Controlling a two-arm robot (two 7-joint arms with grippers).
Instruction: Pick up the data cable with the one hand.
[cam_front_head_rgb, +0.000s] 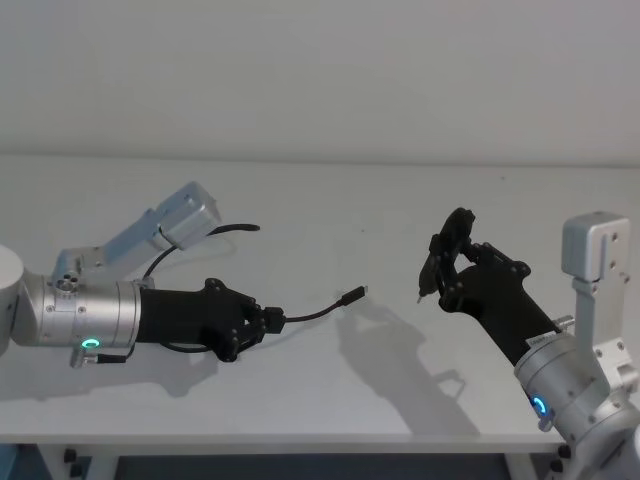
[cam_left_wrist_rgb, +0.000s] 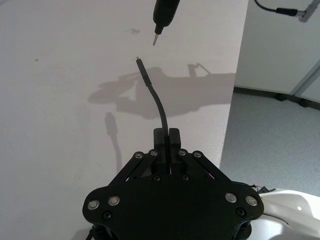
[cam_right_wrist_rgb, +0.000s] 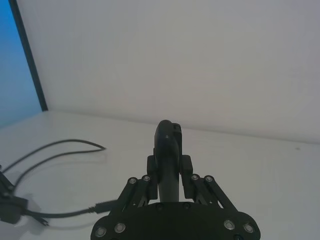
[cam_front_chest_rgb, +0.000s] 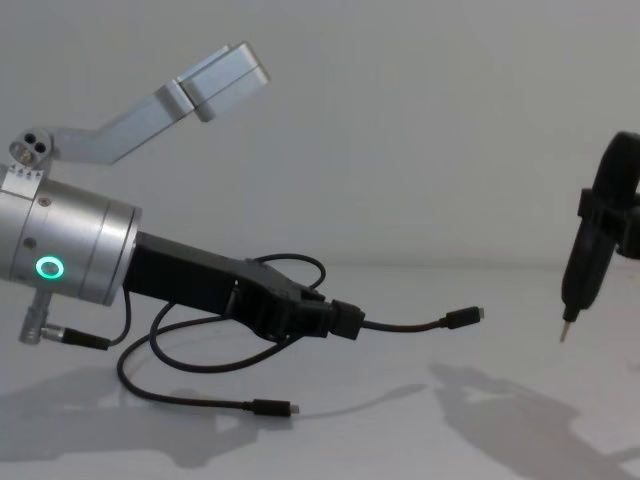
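The left gripper (cam_front_head_rgb: 272, 320) reaches in low over the white table (cam_front_head_rgb: 330, 200), its fingers clamped on the data cable (cam_front_head_rgb: 315, 312). The cable's free end curves rightward, and its small plug is raised above its shadow. Well apart on the right, the right gripper (cam_front_head_rgb: 446, 272) grips a black tool (cam_front_head_rgb: 440, 255) with its thin tip pointing down.

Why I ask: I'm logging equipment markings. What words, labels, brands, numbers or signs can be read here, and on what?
None can be read. The left gripper, shut on the data cable, bears no lettering, nor does the right gripper or the pointed tool it clamps. The green ring on the left wrist is a plain light. The table carries no print.
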